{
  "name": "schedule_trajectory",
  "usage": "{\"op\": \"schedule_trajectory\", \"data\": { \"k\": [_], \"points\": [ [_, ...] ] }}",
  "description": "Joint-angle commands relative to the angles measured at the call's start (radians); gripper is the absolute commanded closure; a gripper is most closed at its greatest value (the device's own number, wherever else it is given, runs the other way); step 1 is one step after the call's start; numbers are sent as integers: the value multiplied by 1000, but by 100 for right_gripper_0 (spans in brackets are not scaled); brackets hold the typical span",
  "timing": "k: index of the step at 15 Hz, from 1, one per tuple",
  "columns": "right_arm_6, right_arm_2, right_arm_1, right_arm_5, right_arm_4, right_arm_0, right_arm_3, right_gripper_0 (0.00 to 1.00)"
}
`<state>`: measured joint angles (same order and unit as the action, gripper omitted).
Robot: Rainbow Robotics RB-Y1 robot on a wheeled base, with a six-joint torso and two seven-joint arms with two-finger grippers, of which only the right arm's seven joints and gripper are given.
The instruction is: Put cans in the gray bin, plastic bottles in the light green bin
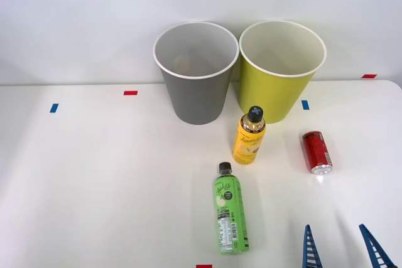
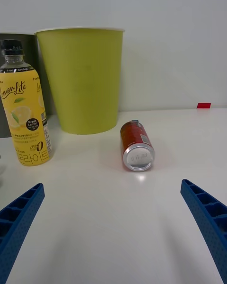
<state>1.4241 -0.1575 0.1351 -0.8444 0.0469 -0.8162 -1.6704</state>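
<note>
Blue ribbed fingers (image 2: pixel 19 213) of the right pincer (image 1: pixel 342 249) sit at the near edge of the white tabletop (image 1: pixel 94 180), spread wide and holding nothing. Directly ahead of them lies the red can (image 2: pixel 137 144) on its side, silver bottom facing the wrist camera, well apart from both fingers and roughly centred between them. Just beyond it stands the light green bin (image 1: pixel 281 70), and the gray bin (image 1: pixel 196 73) stands beside that one, their rims close together. A yellow-labelled bottle (image 1: pixel 249 136) stands upright in front of the two bins; a green-labelled bottle (image 1: pixel 229 208) lies flat nearer the robot, cap pointing toward the bins. No orange-and-white can appears on the tabletop. Judged from this layout, the step in hand is the approach to the red can. The next move calls for advancing and lowering the pincer so the fingers straddle the can's body, closing, then carrying it past the green bin to the gray one.
</note>
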Motion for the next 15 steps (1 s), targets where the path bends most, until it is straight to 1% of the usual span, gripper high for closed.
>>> {"op": "schedule_trajectory", "data": {
  "k": [1,15],
  "points": [
    [2,-1,3,-1,1,-9,0,0],
    [2,-1,3,-1,1,-9,0,0]
  ]
}}
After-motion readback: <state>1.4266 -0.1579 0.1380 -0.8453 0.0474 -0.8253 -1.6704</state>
